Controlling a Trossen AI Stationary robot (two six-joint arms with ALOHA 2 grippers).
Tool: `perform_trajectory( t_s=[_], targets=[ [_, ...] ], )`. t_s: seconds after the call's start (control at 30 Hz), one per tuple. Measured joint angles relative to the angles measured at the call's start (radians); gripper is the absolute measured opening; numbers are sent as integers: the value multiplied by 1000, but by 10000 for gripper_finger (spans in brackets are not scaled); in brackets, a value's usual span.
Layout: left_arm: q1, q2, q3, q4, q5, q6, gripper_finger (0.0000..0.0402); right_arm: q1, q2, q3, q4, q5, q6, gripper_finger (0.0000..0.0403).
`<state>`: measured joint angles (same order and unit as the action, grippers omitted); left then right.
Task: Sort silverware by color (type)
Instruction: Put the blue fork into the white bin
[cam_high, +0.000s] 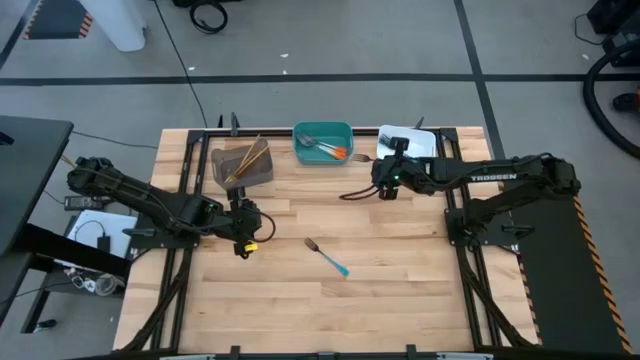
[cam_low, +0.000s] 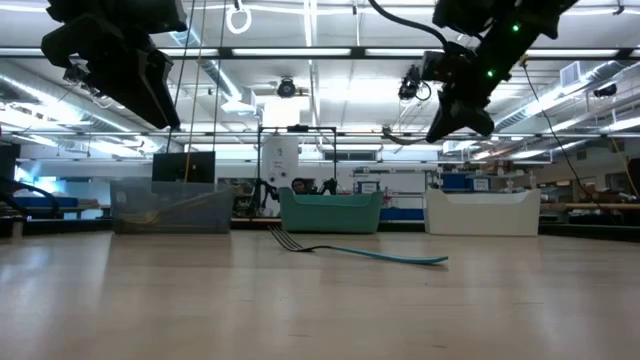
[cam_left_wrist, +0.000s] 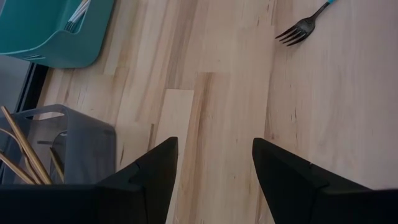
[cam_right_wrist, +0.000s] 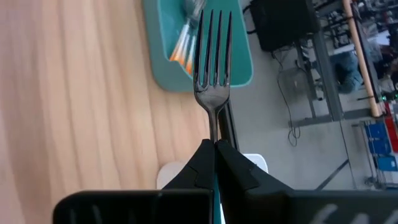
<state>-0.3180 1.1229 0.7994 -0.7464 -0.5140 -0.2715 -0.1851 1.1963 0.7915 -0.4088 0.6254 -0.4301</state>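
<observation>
My right gripper (cam_high: 380, 187) hangs above the far middle of the table, shut on a dark-tined fork (cam_right_wrist: 213, 50) whose tines stick out ahead of it, toward the teal bin (cam_high: 323, 130). A second fork with a blue handle (cam_high: 328, 258) lies flat on the table's middle and also shows in the low view (cam_low: 360, 252). My left gripper (cam_left_wrist: 214, 162) hovers open above the table at the left (cam_high: 245, 242), near the grey bin, with nothing between its fingers. My right gripper pinches the fork's handle just behind its neck (cam_right_wrist: 215, 132) between the two fingertips (cam_right_wrist: 231, 163). The fingers come from the table's right, slanting down, and the fork runs on in line with them. It is lifted clear of the table, tines foremost.
Along the far edge stand a grey bin (cam_high: 262, 172) with gold silverware, the teal bin with orange-handled silverware (cam_high: 335, 150), and a white bin (cam_high: 418, 141). Bare wood lies between the arms and toward the near edge.
</observation>
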Motion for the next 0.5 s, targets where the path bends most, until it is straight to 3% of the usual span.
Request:
perform_trajectory(
  t_s=[0.5],
  targets=[
    [0,0,0,3,0,-5,217,-181,-119,-126,113,28,15,9]
  ],
)
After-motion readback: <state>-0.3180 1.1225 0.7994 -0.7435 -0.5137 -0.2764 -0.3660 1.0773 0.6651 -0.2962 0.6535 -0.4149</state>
